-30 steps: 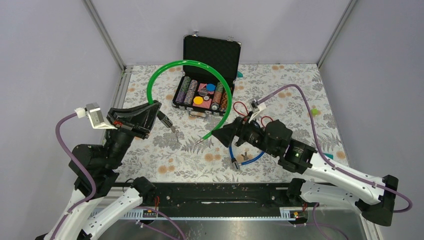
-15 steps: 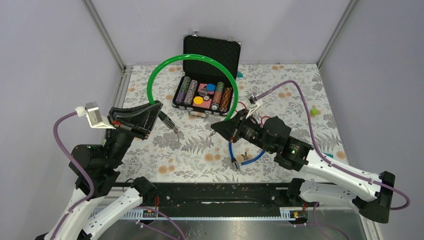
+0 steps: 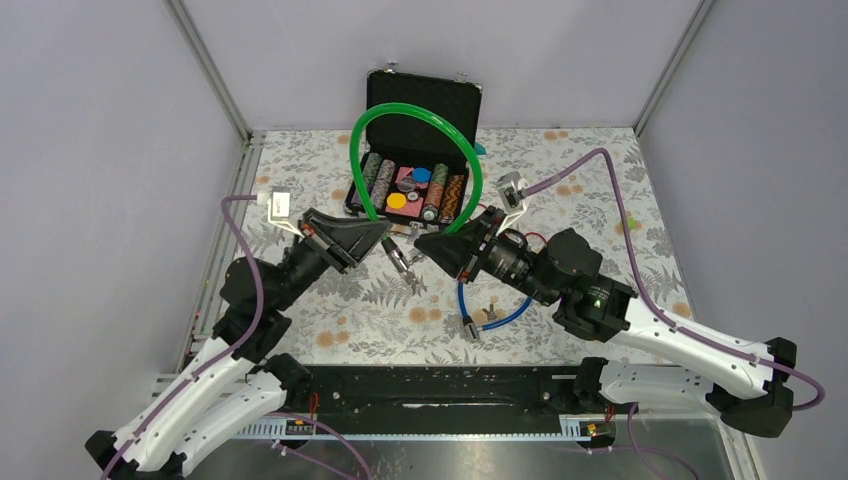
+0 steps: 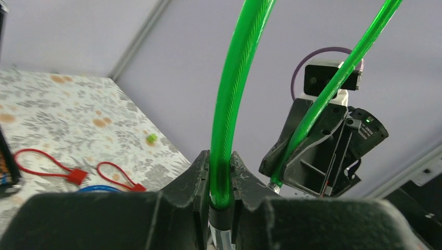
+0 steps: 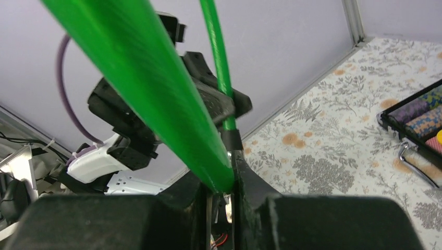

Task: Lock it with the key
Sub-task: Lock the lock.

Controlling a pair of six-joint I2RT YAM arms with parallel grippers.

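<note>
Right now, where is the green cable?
In the top view the green cable arches over the chip case, its ends in the left gripper and the right gripper.

Robotics laboratory test cell. Plain grey wall panels (image 3: 90,120) framed by aluminium posts (image 3: 208,68) enclose a table under a floral cloth (image 3: 590,190). At 6 o'clock, a left arm (image 3: 200,390) and a right arm (image 3: 680,340) stand bolted to a black rail (image 3: 430,385), trailing purple cables (image 3: 598,152).

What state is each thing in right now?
green cable lock: arched in air, ends apart, one in each gripper
left gripper: shut on green cable lock
right gripper: shut on green cable lock
chip case: open, lid upright
blue cable: looped, lying on table
red loops: lying on table
</note>
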